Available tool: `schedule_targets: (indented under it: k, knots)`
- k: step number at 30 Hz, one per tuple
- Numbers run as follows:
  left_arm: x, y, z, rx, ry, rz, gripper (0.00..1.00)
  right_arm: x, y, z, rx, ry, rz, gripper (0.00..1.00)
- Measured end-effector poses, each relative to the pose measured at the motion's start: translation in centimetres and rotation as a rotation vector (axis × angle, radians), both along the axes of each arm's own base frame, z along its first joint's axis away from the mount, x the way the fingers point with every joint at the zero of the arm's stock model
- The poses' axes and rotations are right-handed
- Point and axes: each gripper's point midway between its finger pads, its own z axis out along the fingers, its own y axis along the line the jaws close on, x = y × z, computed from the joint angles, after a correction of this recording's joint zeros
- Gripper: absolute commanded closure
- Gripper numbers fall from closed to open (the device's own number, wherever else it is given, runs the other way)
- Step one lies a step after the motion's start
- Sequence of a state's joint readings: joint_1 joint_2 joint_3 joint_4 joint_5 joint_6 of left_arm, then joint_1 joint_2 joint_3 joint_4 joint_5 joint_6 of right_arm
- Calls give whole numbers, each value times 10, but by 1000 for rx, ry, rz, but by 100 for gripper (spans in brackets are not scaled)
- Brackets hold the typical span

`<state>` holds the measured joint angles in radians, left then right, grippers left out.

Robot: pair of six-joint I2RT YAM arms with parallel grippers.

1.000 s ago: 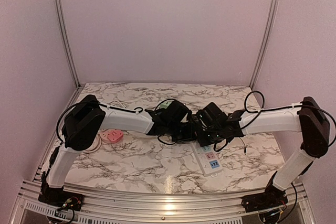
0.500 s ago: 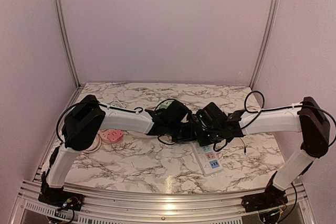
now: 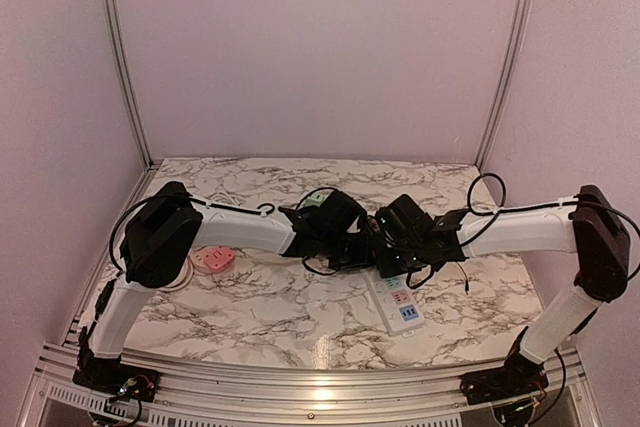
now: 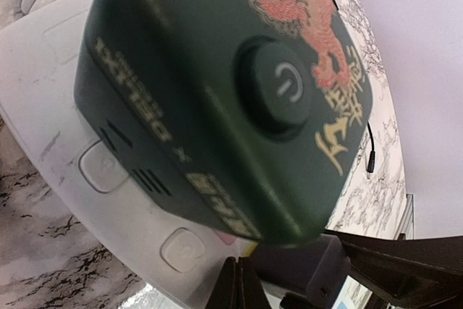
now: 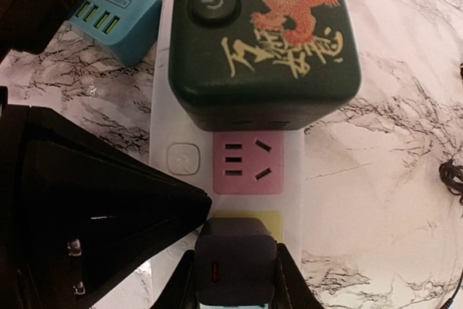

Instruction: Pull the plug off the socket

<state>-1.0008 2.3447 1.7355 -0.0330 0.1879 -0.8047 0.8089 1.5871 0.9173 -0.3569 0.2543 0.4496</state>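
Above mid-table, shows both arms meeting over a white strip on the marble table. Shows the right gripper clamped on a black plug, seated on the strip's yellow socket (next to a pink socket). Shows the left gripper pressed together, tip low over the strip, right beside a green cube. Shows a blue charger beside the strip, past the cube.
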Motion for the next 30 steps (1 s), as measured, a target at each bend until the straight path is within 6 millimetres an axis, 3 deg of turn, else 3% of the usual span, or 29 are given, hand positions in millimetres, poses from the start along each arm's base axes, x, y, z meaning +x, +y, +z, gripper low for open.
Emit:
schedule_targets:
  k: [19,24,30]
  knots:
    - [2,0,-1,7,-12,6,100,3,-5,36,42,-86,-32,92]
    - [4,1,1,21,-29,3,100,9,-16,54,67,-116,-65,91]
    - [6,4,6,71,-61,-19,100,29,-47,75,114,-154,-159,90]
